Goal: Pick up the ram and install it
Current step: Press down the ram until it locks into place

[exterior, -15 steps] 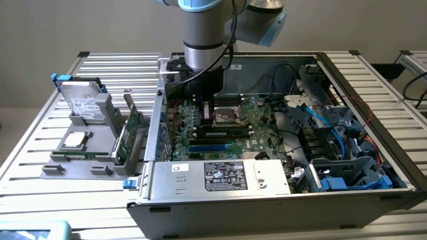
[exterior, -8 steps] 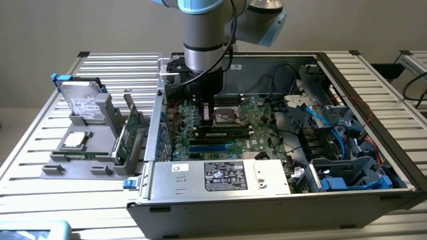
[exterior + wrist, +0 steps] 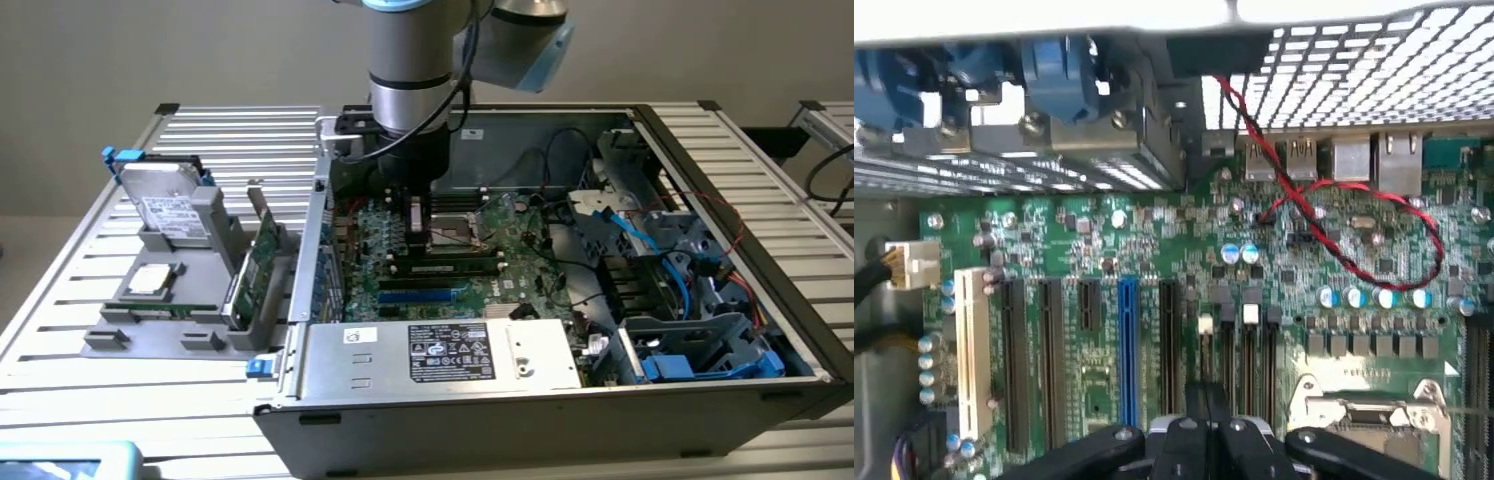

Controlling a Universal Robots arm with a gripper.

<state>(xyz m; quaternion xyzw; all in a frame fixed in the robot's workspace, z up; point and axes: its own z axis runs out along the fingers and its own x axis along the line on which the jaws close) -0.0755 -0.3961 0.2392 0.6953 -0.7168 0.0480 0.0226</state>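
Observation:
The ram is a narrow green stick lying flat in the front of a grey fixture at the exterior view's left, outside the case. My gripper hangs inside the open computer case, low over the green motherboard near its processor socket, far from that stick. In the wrist view my gripper is shut, its black fingers pressed together with nothing between them, above the row of memory slots. A similar stick with dark chips stands seated in one of the motherboard's long slots.
The fixture also holds a hard drive, a square chip and an upright green expansion card. A power supply, blue cables and drive cages crowd the case. A red-black wire loops over the board.

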